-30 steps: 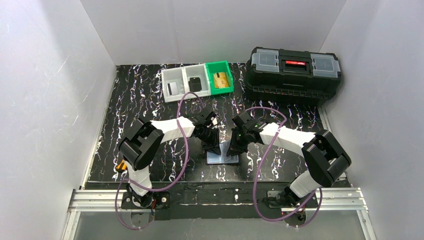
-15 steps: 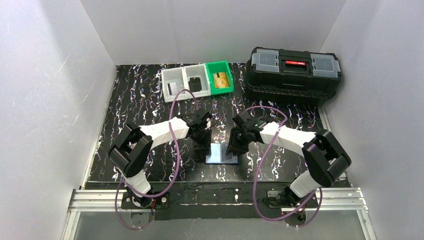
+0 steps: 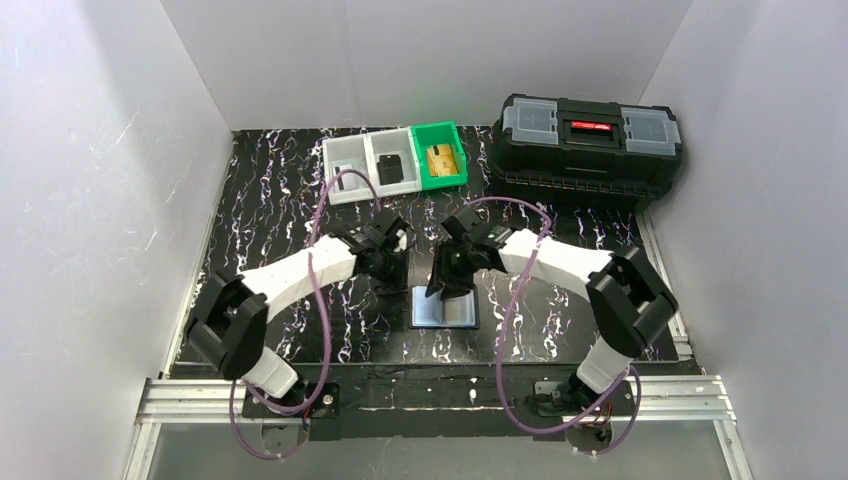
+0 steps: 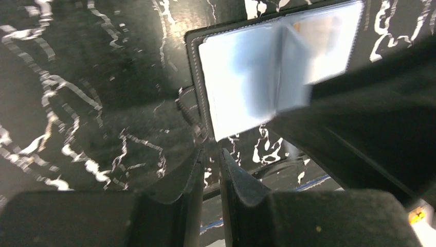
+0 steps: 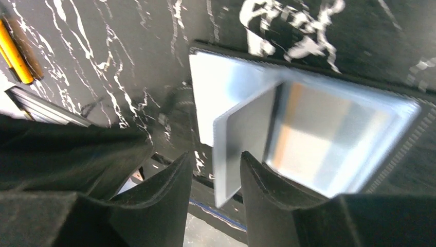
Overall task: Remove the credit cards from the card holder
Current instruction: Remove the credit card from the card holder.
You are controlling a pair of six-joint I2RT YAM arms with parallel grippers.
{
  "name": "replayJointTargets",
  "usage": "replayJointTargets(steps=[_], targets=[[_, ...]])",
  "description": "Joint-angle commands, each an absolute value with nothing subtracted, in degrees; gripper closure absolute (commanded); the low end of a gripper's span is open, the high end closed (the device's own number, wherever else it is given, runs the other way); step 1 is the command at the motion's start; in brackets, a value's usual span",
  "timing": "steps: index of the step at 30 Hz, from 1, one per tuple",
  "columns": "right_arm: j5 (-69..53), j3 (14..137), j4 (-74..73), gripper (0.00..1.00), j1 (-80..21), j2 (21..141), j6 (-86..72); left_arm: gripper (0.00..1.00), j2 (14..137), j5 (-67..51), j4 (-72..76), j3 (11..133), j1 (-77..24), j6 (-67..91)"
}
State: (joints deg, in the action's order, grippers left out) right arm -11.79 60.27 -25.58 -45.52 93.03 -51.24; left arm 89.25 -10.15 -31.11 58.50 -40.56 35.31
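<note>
The black card holder (image 3: 445, 308) lies open on the table, its shiny blue-grey pockets facing up. It also shows in the left wrist view (image 4: 241, 87) and the right wrist view (image 5: 319, 134). One pocket leaf (image 5: 241, 139) stands up from the fold. My right gripper (image 5: 215, 159) is open, its fingers on either side of that leaf's edge; from above it (image 3: 443, 283) sits at the holder's far edge. An orange tint shows through a flat pocket. My left gripper (image 4: 212, 154) is shut and empty, just left of the holder (image 3: 392, 272).
Three small bins stand at the back: a green bin (image 3: 441, 160) with a gold-orange card, a grey bin (image 3: 391, 168) with a black card, and a grey bin (image 3: 344, 177) with a striped white card. A big black toolbox (image 3: 588, 150) is back right. An orange stick (image 5: 13, 51) lies nearby.
My left gripper has drawn back from the holder to the left. My right gripper has shifted left and farther back over the holder, where a leaf now stands up.
</note>
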Motion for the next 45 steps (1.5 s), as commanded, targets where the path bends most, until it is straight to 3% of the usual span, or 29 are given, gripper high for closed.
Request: replayJointTargets(steps=[1,9,17,29,36,45], targets=[[-14.22,67.44,-25.02,0.52,-47.37,98.55,-51.19,0.83,78.87,-3.48,-40.04,59.58,-38.87,33.44],[-14.25,69.48,-25.41,0.41,-47.06,99.72,-50.87,0.81,76.58,-5.35,-41.51,60.9,-38.5,32.57],[-15.59,58.19,-20.31,0.4,-43.76,92.45,-51.83,0.83,84.91,-11.67,-34.66,62.79,-38.96,32.6],[-22.83,50.26,-10.22,0.56,-40.45,93.71,-54.73,0.93,96.14,-13.06,-30.34,65.68,-40.95,32.61],[-22.94,49.35,-9.38,0.59,-40.19,95.1,-54.65,1.0,99.38,-12.82,-27.09,62.89,-40.92,32.94],[-22.49,46.82,-7.84,0.61,-39.99,96.48,-54.83,1.0,102.63,-11.42,-24.89,59.34,-40.88,33.81]])
